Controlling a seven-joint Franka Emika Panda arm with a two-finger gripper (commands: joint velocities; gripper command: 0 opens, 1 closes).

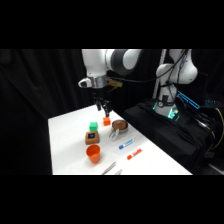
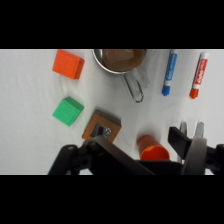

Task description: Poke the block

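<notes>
Three blocks lie on the white table (image 1: 65, 150). An orange block (image 1: 106, 120) (image 2: 68, 64) sits farthest back, a green block (image 1: 93, 126) (image 2: 68, 111) lies beside it, and a brown block (image 1: 92, 137) (image 2: 102, 126) with a dark top mark is nearer the front. In the side view my gripper (image 1: 103, 106) hangs just above the orange block and seems not to touch it. The wrist view shows the gripper's black linkage (image 2: 115, 157) along the bottom edge, below the brown block, and its fingers at the bottom right.
A metal pot (image 1: 119, 127) (image 2: 120, 59) with brown contents stands right of the blocks, handle toward the front. An orange cup (image 1: 93, 153) (image 2: 151, 148) stands near the front. A blue marker (image 1: 125, 144) (image 2: 169, 74), a red marker (image 1: 134, 154) (image 2: 198, 76) and metal tongs (image 1: 111, 170) lie nearby.
</notes>
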